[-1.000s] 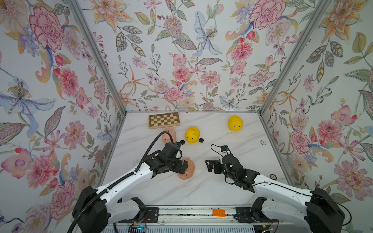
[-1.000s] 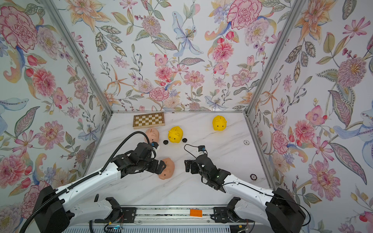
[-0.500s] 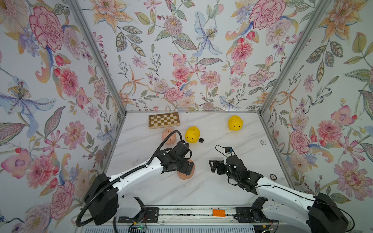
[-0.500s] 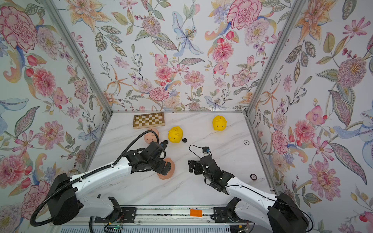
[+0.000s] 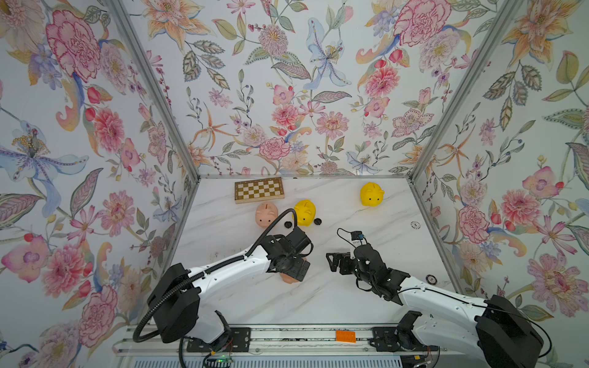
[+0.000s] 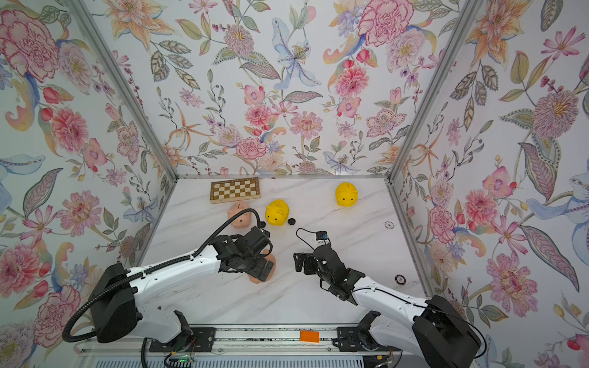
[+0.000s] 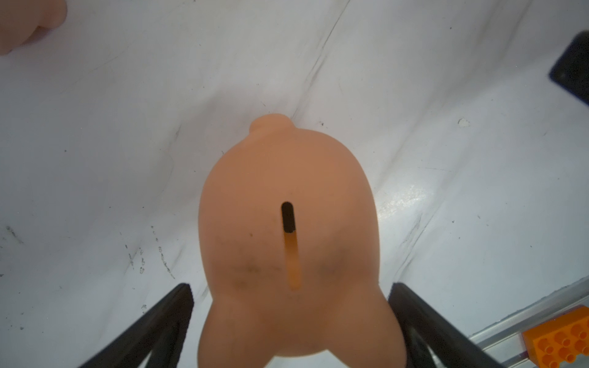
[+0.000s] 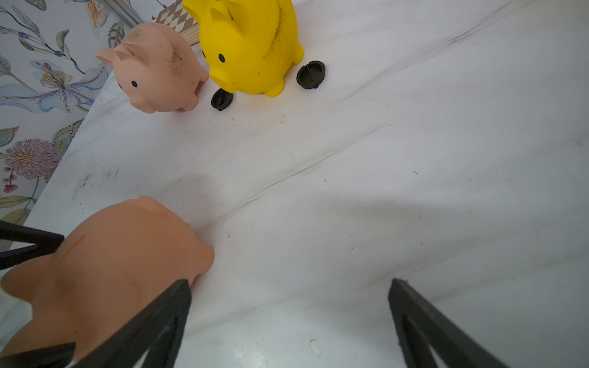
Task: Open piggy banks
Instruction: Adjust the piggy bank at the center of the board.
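Black-fingered left pincer [image 7: 290,288] spread wide astride the near peach pig [image 7: 287,178], upright on the counter [image 7: 95,127], not clamped. Right pincer [image 8: 290,282] likewise agape, empty, near it. Farther back, far peach pig [image 8: 156,67] and yellow pig [image 8: 251,44] side by side, two loose black plugs [image 8: 310,75] alongside: probably opened. Likely left: near peach pig, plus rear yellow pig [image 5: 371,194]. Nothing visible through the coin slot [image 7: 287,216].

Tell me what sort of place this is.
Probably a staged robot test booth: floral-papered panels box in a marble-look tabletop, and two robot arms on a rail reach toward toy piggy banks.
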`<state>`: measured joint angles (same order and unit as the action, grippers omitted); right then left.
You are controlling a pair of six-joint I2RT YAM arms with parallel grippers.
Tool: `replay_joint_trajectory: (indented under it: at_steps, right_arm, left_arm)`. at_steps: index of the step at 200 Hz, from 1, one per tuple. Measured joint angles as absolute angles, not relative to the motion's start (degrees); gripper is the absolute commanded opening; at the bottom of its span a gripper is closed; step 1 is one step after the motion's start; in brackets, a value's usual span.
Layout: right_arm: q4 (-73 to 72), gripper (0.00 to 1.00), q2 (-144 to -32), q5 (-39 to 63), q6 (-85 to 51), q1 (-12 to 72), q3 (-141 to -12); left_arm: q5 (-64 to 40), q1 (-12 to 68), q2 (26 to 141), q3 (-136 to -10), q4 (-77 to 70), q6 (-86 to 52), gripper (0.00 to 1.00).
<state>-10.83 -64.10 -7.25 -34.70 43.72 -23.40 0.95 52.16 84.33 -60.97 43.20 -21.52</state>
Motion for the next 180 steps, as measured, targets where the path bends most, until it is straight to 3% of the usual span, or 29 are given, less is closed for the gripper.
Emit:
replay_joint_trajectory:
  at_steps: [107,180]
  right_arm:
    - [-11.7,0.99,-66.3,-5.5,-33.9,43.7,-24.2]
    - [-11.7,0.99,-59.9,2.9,-32.5,35.4,-24.4]
  left_arm:
    - [1.2,52.5,85.3,-61.1,43.2,-21.5,0.87]
    - [-10.0,50.4,80.9,-60.9,35.5,-21.3,0.81]
